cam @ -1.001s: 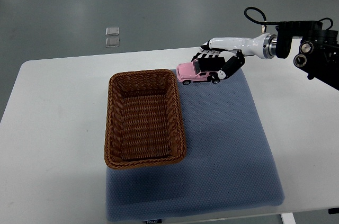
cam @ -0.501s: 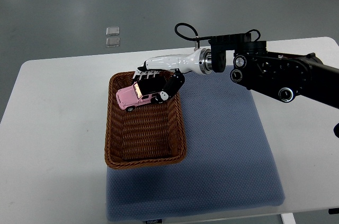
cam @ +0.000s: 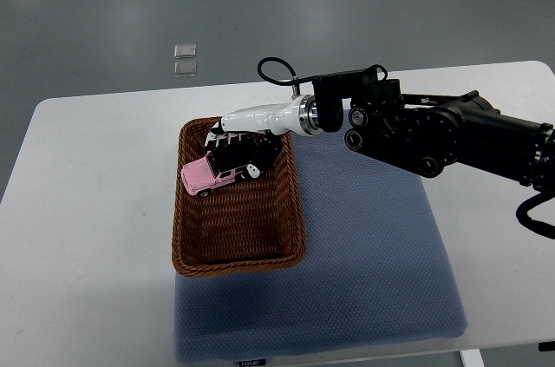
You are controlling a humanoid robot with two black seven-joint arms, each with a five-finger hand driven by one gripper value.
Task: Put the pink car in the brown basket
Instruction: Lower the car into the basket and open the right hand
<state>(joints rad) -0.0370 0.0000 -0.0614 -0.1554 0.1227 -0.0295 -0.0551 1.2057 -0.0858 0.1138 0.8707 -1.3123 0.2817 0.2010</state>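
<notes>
The pink toy car (cam: 206,176) hangs tilted over the far half of the brown wicker basket (cam: 237,245), nose pointing left and slightly down. My right hand (cam: 236,148), white with black fingers, reaches in from the right and is shut on the car's rear part. The car sits inside the basket's outline, above its woven floor; whether it touches the floor I cannot tell. The black right arm (cam: 434,128) stretches across the table's far side. The left arm does not show.
The basket stands on the left part of a blue-grey mat (cam: 373,254) laid on a white table (cam: 95,211). Two small clear squares (cam: 184,59) lie on the grey floor beyond the table's far edge.
The right hand carried the pink car leftward from the mat's far edge over the basket rim, then lower and further left inside the basket. The arm reached further across.
</notes>
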